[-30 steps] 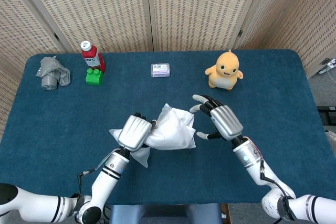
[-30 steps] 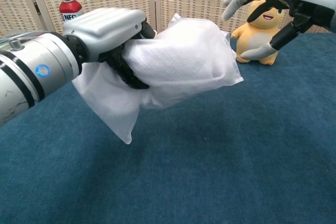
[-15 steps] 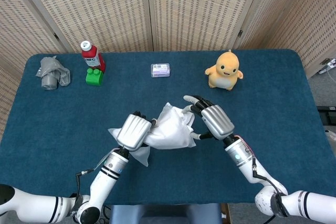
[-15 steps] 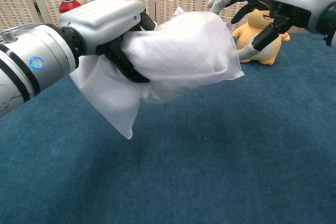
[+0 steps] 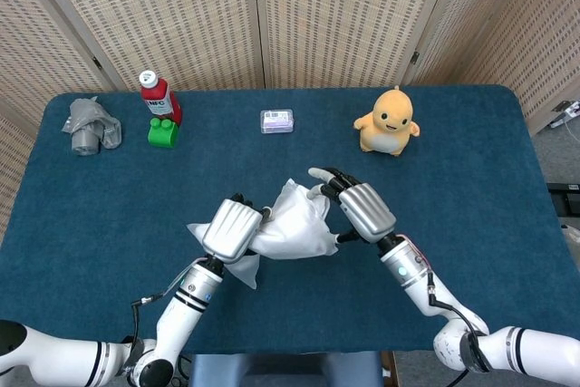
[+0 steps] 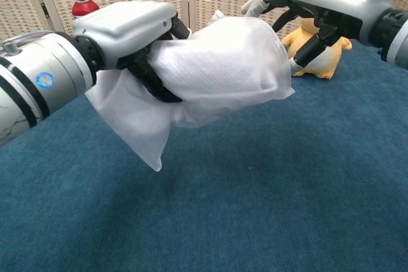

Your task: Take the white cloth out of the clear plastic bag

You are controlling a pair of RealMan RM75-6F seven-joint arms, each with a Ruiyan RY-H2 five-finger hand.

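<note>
My left hand point(image 5: 232, 227) point(image 6: 127, 27) grips the clear plastic bag point(image 5: 292, 224) point(image 6: 217, 74) near its left end and holds it above the blue table point(image 5: 453, 188). The white cloth fills the bag; a loose white flap point(image 6: 131, 132) hangs down below my left hand. My right hand point(image 5: 361, 208) point(image 6: 319, 1) is at the bag's right end, fingers spread around it, fingertips point(image 6: 294, 65) touching or almost touching the plastic. I cannot tell if it has a hold.
At the back of the table stand a yellow dinosaur toy point(image 5: 388, 120), a small clear box point(image 5: 276, 120), a red bottle point(image 5: 159, 97) with a green brick point(image 5: 163, 131), and a crumpled grey object point(image 5: 89, 126).
My right hand has moved left from open space up to the bag's right end, its fingers now around it. The left hand and bag have barely moved.
</note>
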